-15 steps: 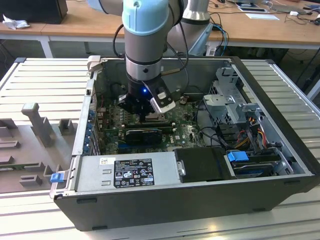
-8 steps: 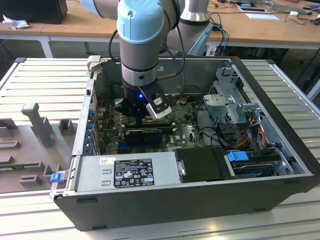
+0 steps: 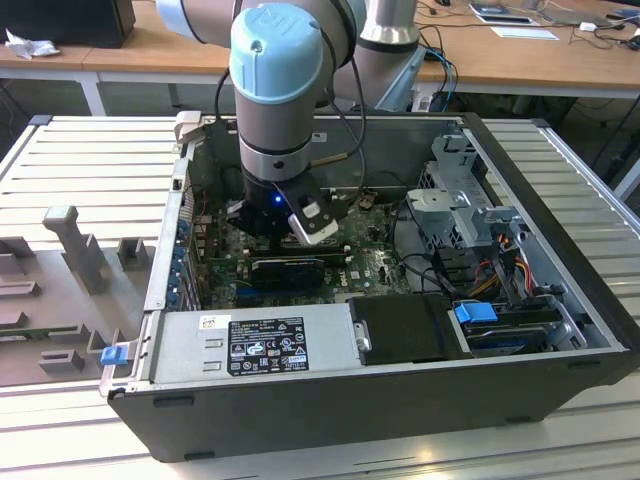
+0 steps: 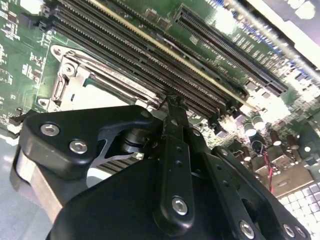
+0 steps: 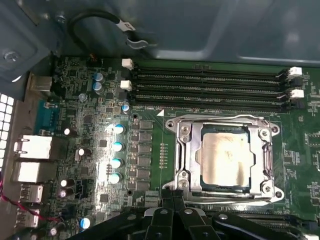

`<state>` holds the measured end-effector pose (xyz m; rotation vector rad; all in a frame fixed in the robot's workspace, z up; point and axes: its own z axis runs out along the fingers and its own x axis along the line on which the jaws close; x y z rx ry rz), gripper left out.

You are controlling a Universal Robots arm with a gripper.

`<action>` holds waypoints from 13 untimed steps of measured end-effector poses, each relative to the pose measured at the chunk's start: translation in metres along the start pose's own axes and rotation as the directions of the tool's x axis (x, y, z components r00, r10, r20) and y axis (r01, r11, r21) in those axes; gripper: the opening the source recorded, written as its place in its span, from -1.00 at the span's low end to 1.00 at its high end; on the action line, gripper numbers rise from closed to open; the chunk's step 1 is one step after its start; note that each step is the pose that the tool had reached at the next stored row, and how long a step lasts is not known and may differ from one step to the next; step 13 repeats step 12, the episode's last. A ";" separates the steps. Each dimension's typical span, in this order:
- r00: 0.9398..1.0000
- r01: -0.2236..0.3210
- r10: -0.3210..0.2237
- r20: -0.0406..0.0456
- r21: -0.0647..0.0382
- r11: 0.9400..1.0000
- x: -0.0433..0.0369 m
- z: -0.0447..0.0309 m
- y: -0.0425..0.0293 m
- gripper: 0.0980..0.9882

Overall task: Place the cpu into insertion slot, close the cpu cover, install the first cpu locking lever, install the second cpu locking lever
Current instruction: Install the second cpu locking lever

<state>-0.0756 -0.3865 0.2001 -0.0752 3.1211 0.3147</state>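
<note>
In the first wrist view the cpu (image 5: 224,160), a pale silver-beige square, lies in the insertion slot (image 5: 198,184) on the green board. The silver cpu cover (image 5: 261,150) lies flat around it, with thin wire levers along its edges. My gripper (image 5: 172,194) is shut with nothing between its black fingers. Its tip sits at one corner of the socket frame; I cannot tell if it touches. The second wrist view shows the gripper (image 4: 172,105) just beside the cover (image 4: 75,65). In the exterior view the arm reaches down into the open computer case, the gripper (image 3: 268,228) low over the board.
Long black memory slots (image 5: 210,85) run beside the socket. Blue-topped capacitors (image 5: 117,145) and rear ports (image 5: 35,150) stand on its other side. A grey power-supply box (image 3: 260,345), a drive cage (image 3: 460,200) and loose cables (image 3: 500,260) crowd the case on a slatted table (image 3: 80,160).
</note>
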 end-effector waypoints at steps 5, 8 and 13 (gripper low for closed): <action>1.000 0.003 -0.003 0.001 -0.016 1.000 0.0003 -0.0017 0.0005 -0.98; 1.000 0.002 -0.002 0.000 -0.015 1.000 0.0002 -0.0188 0.0039 -0.98; 1.000 0.002 -0.002 0.000 -0.015 1.000 0.0001 -0.0263 0.0058 -0.98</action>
